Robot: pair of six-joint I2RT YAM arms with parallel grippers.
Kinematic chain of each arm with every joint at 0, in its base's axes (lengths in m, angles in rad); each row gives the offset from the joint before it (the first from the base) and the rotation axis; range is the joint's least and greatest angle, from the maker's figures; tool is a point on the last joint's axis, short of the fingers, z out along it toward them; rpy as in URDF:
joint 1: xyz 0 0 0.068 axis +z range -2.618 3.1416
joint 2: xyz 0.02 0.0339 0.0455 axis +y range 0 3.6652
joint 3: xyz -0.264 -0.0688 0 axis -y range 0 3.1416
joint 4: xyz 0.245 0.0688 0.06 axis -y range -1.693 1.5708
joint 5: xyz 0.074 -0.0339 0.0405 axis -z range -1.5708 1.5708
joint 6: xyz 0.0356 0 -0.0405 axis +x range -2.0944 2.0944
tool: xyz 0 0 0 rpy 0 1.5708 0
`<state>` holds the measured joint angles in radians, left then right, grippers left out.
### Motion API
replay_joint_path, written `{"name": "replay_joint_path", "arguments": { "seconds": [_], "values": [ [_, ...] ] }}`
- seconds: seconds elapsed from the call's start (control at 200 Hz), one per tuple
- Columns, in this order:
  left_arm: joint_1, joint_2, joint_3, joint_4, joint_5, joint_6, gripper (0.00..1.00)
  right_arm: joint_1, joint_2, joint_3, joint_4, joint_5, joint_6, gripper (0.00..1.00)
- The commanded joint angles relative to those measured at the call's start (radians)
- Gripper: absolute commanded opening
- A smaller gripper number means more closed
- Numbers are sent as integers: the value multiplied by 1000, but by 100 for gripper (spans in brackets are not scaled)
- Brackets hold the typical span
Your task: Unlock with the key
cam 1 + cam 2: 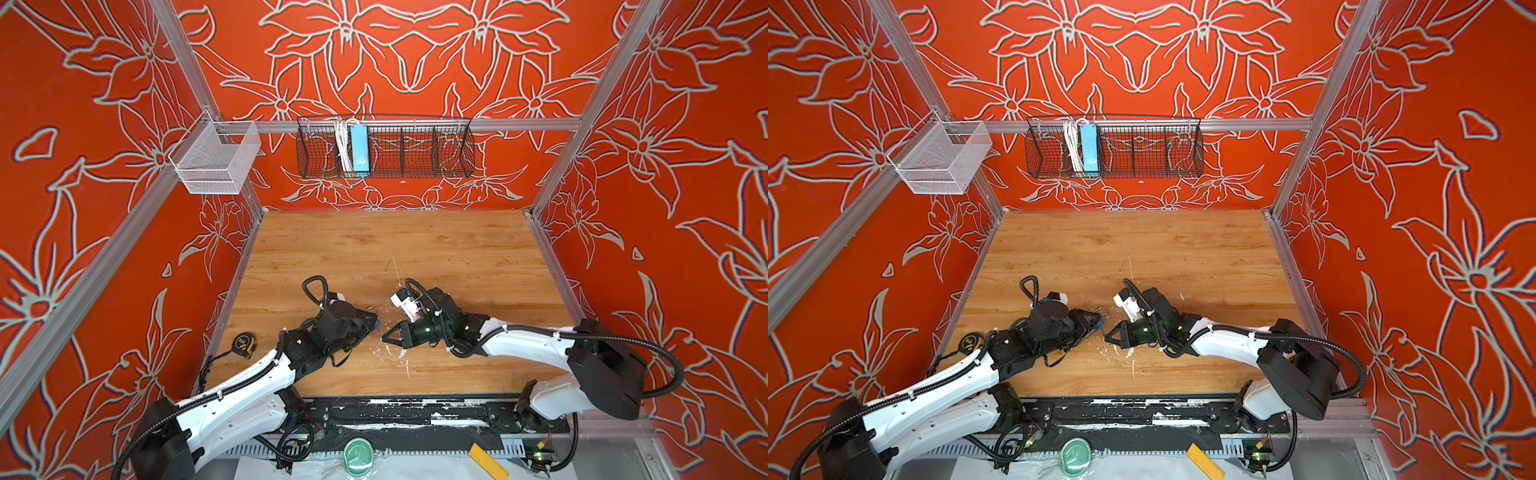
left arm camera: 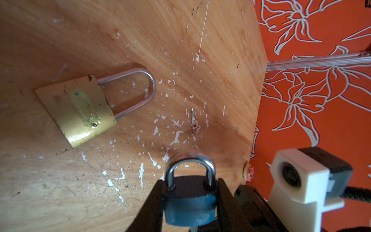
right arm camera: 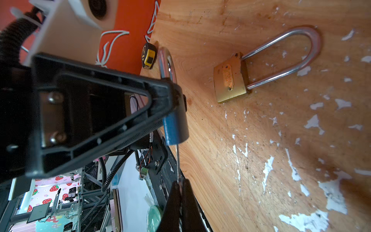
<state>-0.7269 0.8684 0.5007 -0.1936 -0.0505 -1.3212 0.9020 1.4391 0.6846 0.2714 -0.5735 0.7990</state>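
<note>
My left gripper [image 2: 189,183] is shut on a small blue padlock [image 2: 189,202], one black finger on each side of its body. The silver shackle [image 2: 189,160] points away from the wrist, and both its legs reach the body. From the right wrist view, a thin silver key [image 3: 177,160] runs from the padlock's [image 3: 175,128] underside into my right gripper [image 3: 180,185], which is shut on the key's head. In both top views the left gripper [image 1: 371,322] [image 1: 1097,322] and right gripper [image 1: 385,337] [image 1: 1108,337] meet tip to tip above the front middle of the table.
A large brass padlock [image 2: 76,110] [image 3: 228,80] with a long shackle lies flat on the wooden table [image 1: 395,249]. A second small key [image 2: 193,120] lies near it. A tape measure [image 1: 244,344] [image 3: 149,56] sits at the left edge. Wire baskets [image 1: 384,147] [image 1: 216,160] hang on the walls.
</note>
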Motion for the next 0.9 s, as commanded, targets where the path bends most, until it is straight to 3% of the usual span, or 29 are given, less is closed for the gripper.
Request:
{"name": "replay_joint_path", "arguments": {
  "seconds": [0.0,0.365,0.896],
  "values": [
    [-8,-25,-6,-29,-13,-34,0,-9,-50,3,66,43,-15,0],
    [-8,-58,-4,-64,-25,0,0,-9,-28,25,62,3,-6,0],
    [-6,-117,-35,-65,-74,-44,0,16,14,30,37,-67,-22,0]
  ]
}}
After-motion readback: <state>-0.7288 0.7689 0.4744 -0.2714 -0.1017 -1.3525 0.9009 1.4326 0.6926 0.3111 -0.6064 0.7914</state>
